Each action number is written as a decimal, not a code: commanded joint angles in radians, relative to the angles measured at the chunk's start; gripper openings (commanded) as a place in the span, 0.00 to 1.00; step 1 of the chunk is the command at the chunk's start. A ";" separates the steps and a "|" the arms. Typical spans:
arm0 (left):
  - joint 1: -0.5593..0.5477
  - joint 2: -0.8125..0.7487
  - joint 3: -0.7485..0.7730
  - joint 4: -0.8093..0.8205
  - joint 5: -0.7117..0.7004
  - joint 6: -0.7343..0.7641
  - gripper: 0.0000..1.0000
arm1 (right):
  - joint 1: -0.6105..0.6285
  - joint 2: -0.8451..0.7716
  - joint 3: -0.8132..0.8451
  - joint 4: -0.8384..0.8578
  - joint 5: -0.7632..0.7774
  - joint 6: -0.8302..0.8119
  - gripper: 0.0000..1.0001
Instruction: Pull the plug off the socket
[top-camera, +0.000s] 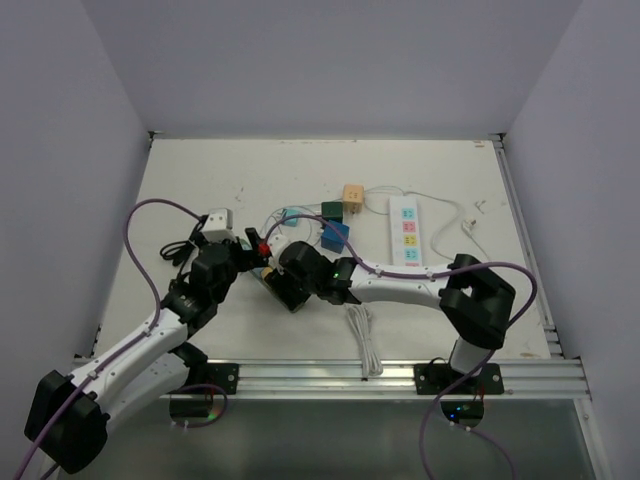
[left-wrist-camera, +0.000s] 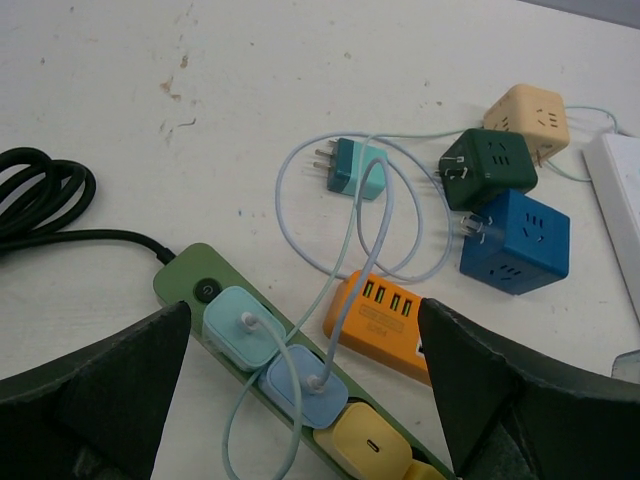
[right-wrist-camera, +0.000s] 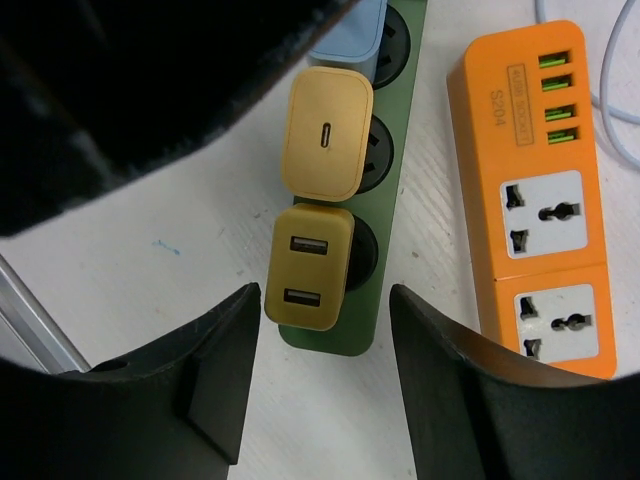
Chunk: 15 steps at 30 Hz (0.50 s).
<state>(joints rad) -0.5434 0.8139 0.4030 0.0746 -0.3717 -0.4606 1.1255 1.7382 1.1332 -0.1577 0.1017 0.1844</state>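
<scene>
From above, the two wrists hide nearly all of the green strip (right-wrist-camera: 325, 340), which lies left of centre, toward the near edge of the bench (top-camera: 220, 170); in the right wrist view a dark blur covers the upper left and most of the blue plug (left-wrist-camera: 305, 385); the left wrist view cuts the strip off past the yellow plug (right-wrist-camera: 325, 135).

Four plugs sit in the green strip: a mint plug (left-wrist-camera: 240, 320), the blue plug, the yellow plug, and the mustard plug (right-wrist-camera: 308, 268) in the end socket.

The right jaws are open, one on each side of the mustard plug; contact cannot be made out. The left jaws are spread wide above the strip, holding nothing.

Three strips: green; the orange strip (right-wrist-camera: 530, 190) just beside it; the white strip (top-camera: 407, 230) toward the right edge. Three cubes: tan cube (left-wrist-camera: 527, 118), dark green cube (left-wrist-camera: 488, 168), blue cube (left-wrist-camera: 518, 240). One loose plug (left-wrist-camera: 355, 168); one black cord (left-wrist-camera: 45, 200).
</scene>
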 joint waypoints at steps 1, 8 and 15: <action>-0.003 0.024 -0.013 0.128 0.024 -0.009 1.00 | 0.005 0.037 0.046 0.053 -0.023 0.030 0.57; -0.003 0.037 -0.058 0.169 0.014 -0.004 0.90 | 0.005 -0.003 -0.009 0.107 0.004 0.073 0.23; -0.003 0.073 -0.098 0.276 0.095 0.039 0.74 | 0.005 -0.065 -0.058 0.149 0.007 0.050 0.11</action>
<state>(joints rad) -0.5442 0.8719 0.3222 0.2207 -0.3313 -0.4522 1.1255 1.7359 1.0744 -0.0814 0.1047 0.2428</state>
